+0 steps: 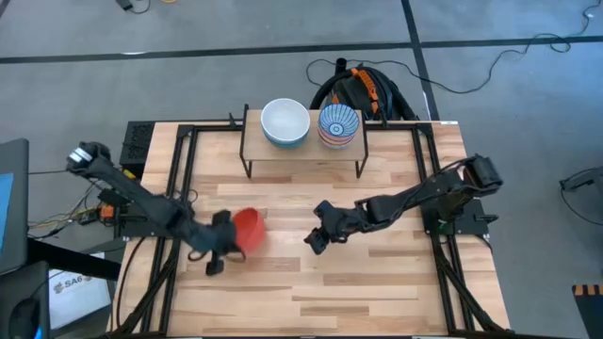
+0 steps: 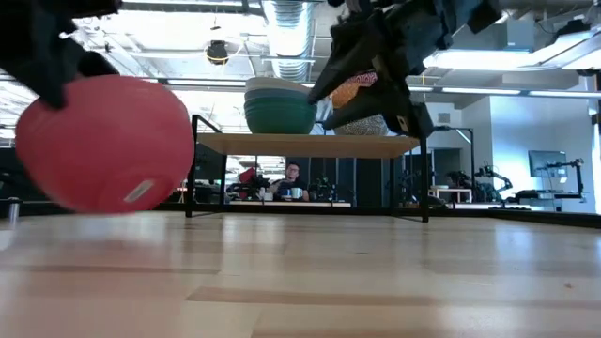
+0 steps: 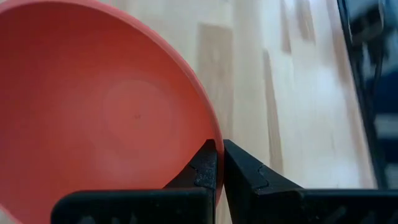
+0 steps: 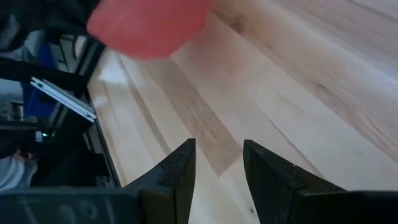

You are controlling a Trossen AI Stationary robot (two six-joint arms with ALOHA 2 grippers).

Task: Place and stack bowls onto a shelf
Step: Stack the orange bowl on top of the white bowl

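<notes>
My left gripper (image 1: 229,237) is shut on the red bowl (image 1: 250,229), which the low view shows tilted and clear of the tabletop as the red bowl (image 2: 103,141). The shelf (image 1: 301,141) stands at the table's far side and carries two stacks of bowls: one topped by a white bowl (image 1: 285,121), with green bowls beneath it (image 2: 280,113), and one topped by a blue-white striped bowl (image 1: 338,124). My right gripper (image 1: 314,242) is open over the middle of the table, right of the red bowl, and touches nothing. My left gripper pinches the red bowl's rim (image 3: 214,144), one finger (image 3: 200,171) inside the bowl and the other finger (image 3: 249,174) outside. The fingers come angled downward from the table's left. The bowl is lifted clear and tilted.
Black metal frame rails (image 1: 179,179) run along the table's left and right sides. A dark bag with orange parts (image 1: 363,89) lies on the floor behind the shelf. Bare wood (image 1: 330,292) lies toward the near edge. A person (image 2: 293,178) sits far off in the room.
</notes>
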